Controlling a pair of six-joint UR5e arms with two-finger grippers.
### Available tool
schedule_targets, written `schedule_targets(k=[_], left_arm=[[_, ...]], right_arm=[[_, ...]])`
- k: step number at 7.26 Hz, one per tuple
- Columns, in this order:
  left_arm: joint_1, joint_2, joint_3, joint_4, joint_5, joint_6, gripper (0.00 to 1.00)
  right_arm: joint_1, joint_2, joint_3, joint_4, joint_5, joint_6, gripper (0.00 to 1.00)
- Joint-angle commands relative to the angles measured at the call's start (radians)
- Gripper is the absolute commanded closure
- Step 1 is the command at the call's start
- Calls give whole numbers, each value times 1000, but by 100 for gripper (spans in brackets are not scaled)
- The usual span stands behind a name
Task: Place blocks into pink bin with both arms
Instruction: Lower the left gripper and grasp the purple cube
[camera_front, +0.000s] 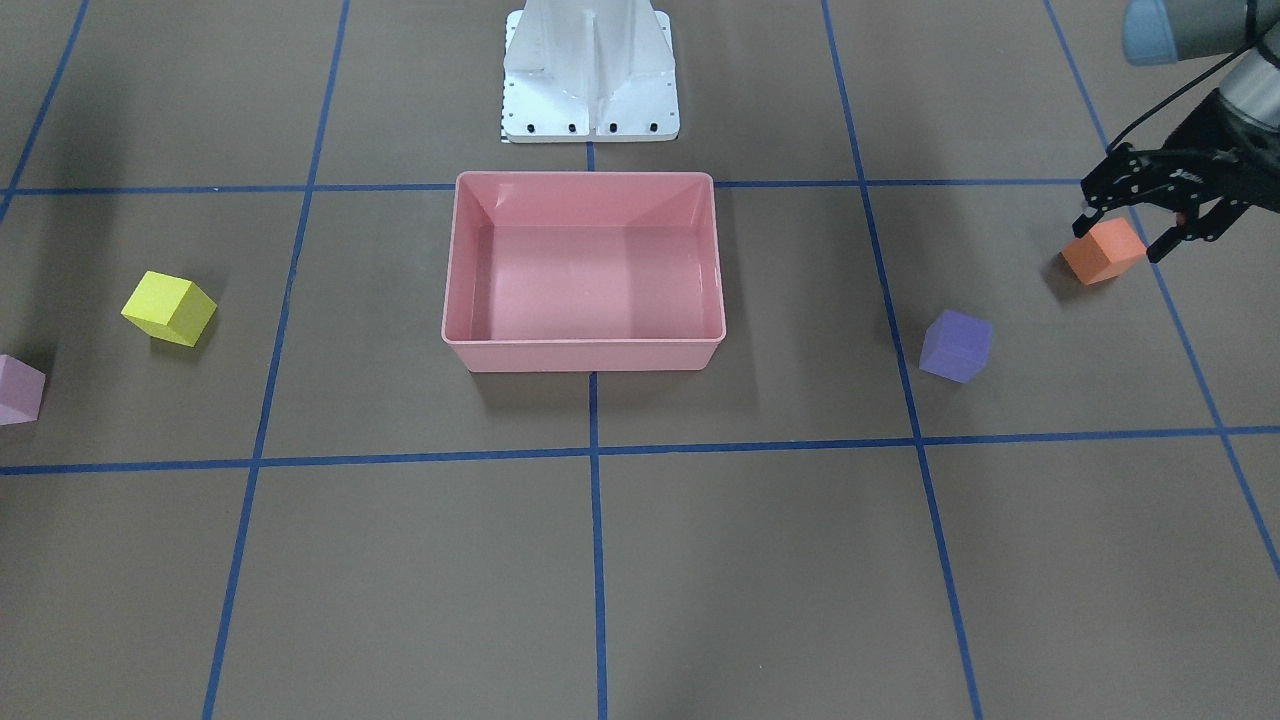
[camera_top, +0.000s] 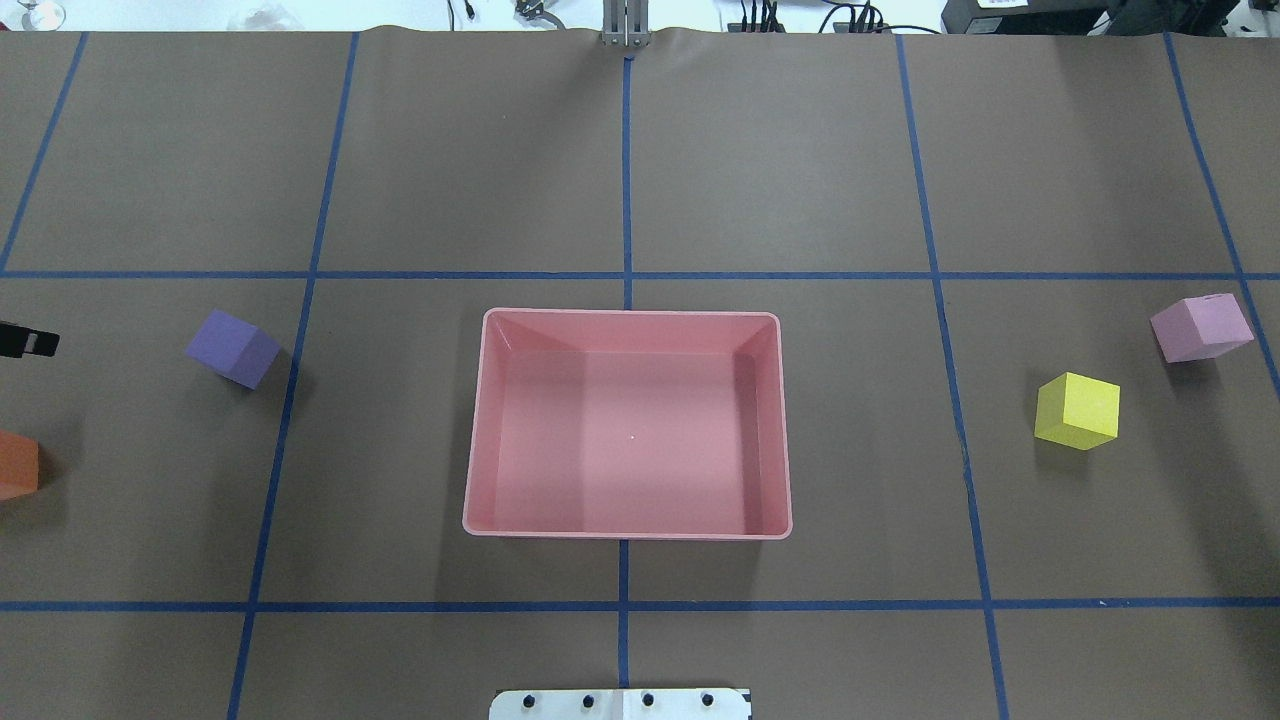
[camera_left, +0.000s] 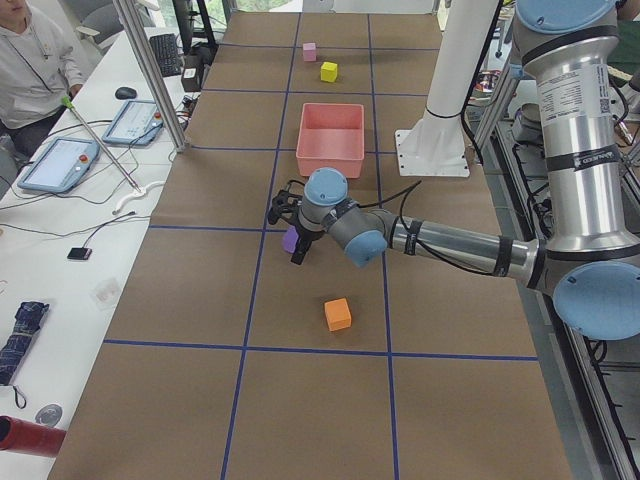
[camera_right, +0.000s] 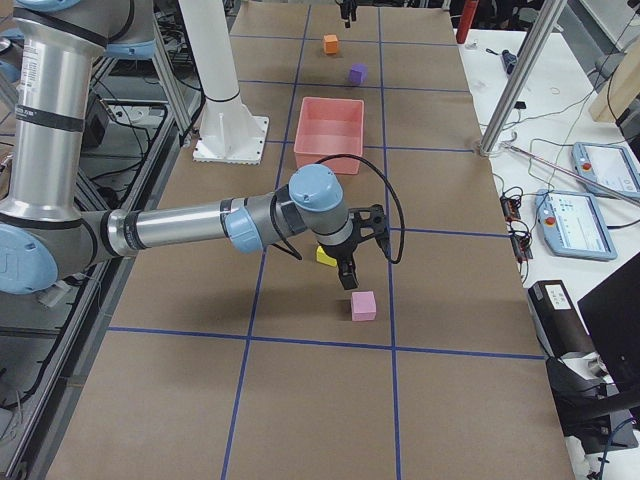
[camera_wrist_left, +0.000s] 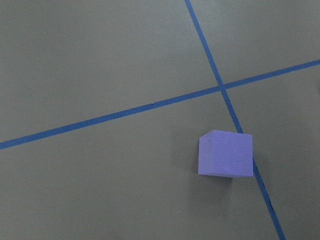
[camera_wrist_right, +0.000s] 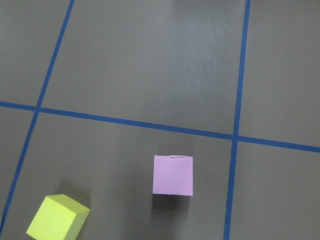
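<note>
Four blocks (camera_top: 1077, 411) outside pink bin (camera_front: 584, 357); approach stage. I note left gripper (camera_front: 1125, 235) spread, empty; right gripper (camera_right: 355, 270) state: spread, empty. Next, I judge: lower onto purple block (camera_wrist_left: 225, 154).

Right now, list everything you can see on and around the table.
bin: one, salmon pink, table centre, empty.
yellow block: one, yellow, on the robot's right of the bin.
pink block: one, light pink, further right than the yellow one.
purple block: one, purple, on the robot's left of the bin.
orange block: one, orange, further left than the purple one.
pedestal: one, white, on the robot's side of the bin.
person: one, light top, at the side bench.
left gripper: one, black, open, in the air near the purple block.
right gripper: one, black, above the yellow and pink blocks; open.
</note>
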Motion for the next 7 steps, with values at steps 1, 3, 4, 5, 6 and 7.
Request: schedule_targets(k=[1,3,4,5,6,7], left_arm=[[189,-89,47,0,181,-61,0],[249,-212,156,0,230,-70,0],[249,-222,194,-5,229,-58,0],[251,-228,201,-5,229,-58,0],[252,-231,211,-3,230,-58,0],[259,-235,225,-3,230,-58,0]], right_arm=[[-1,-1,0,1,1,-11,0],[-1,0,0,1,1,-12,0],[-1,0,0,1,1,-12,0],[-1,2,-2,1,1,-12,0],[-1,3,-2,1,-1,-13,0],[-1,3,-2,1,-1,-12,0]])
